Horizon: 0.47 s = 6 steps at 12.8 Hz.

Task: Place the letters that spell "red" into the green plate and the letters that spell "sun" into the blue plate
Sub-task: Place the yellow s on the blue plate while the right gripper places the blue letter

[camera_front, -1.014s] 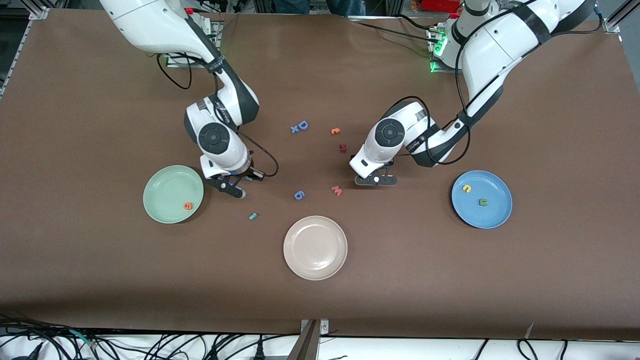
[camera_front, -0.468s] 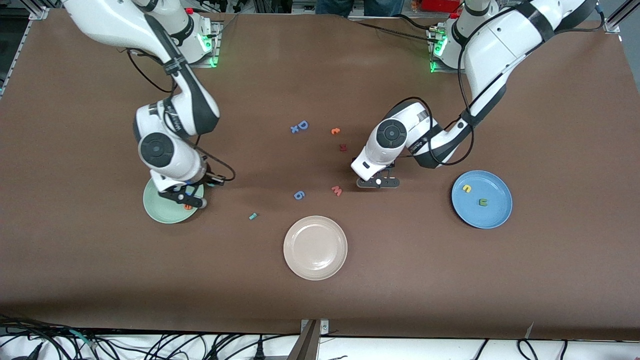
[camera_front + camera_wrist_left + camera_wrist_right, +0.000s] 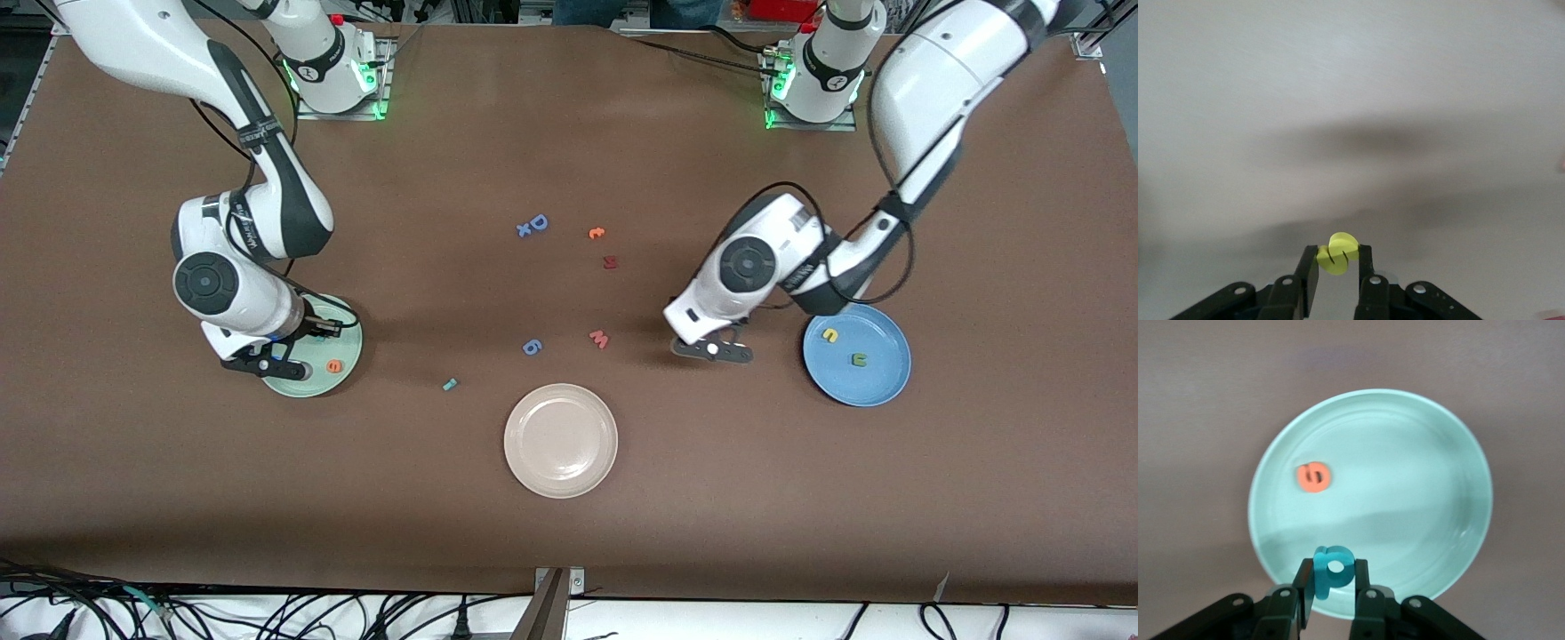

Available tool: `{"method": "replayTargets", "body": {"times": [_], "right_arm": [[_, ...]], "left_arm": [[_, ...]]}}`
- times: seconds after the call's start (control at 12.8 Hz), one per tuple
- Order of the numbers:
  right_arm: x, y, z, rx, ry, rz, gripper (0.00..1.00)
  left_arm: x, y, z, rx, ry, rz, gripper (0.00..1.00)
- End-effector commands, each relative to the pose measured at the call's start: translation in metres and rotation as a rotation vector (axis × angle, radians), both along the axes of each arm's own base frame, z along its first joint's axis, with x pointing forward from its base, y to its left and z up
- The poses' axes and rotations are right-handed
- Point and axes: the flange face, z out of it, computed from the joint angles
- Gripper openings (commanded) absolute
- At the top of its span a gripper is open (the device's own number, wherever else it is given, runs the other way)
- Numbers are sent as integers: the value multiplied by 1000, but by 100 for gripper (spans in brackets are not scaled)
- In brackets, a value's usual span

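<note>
Your right claw (image 3: pixel 1333 590) is over the green plate (image 3: pixel 342 342), clamped on the teal "d" (image 3: pixel 1333 569); the letter stands between the fingers in the right wrist view. The orange "e" (image 3: pixel 334 365) lies in the green plate, on its side toward the beige plate (image 3: pixel 561 440). The small teal piece (image 3: pixel 450 384) sits on the desk (image 3: pixel 569 533), approx. midway between green plate and beige plate, touching neither.

Your left claw (image 3: pixel 1338 275) is over bare desk just beside the blue plate (image 3: pixel 880 387), on that plate's beige-plate side, clamped on the yellow "s" (image 3: pixel 1337 253). Inside the blue plate you have the yellow "n" (image 3: pixel 829 335) and the olive "u" (image 3: pixel 859 359), near each other, not touching.

Other letters, all placed rel. to the beige plate: the pink "w" (image 3: pixel 599 339) and the blue "6" (image 3: pixel 532 347) lie just farther from the camera than it. Farther still from the camera are the dark red "R" (image 3: pixel 610 262), an orange letter (image 3: pixel 597 233), and the blue "D" (image 3: pixel 537 222) w/ a small blue "x" (image 3: pixel 524 230) touching it. The beige plate itself holds no letter.
</note>
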Motion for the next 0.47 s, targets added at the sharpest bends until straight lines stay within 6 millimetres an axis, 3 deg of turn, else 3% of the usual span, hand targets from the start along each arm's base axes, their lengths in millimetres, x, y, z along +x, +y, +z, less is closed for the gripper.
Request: {"method": "replayTargets", "body": {"times": [0.0,0.08,0.31,0.39], "right_arm": [[-1,-2,0,-7,-1,28,84],[-1,0,2,-4,-8,25,99],[-2,15,5,2,-16,36,100],[-3,22,5,-1,-22,17,100]], "left_arm": [[24,74,16,-37,10,-105,11],[30,101,16,-44,22,-134,11],[44,188,8,-82,42,-241,11],[46,208,6,-91,41,-258,11]]}}
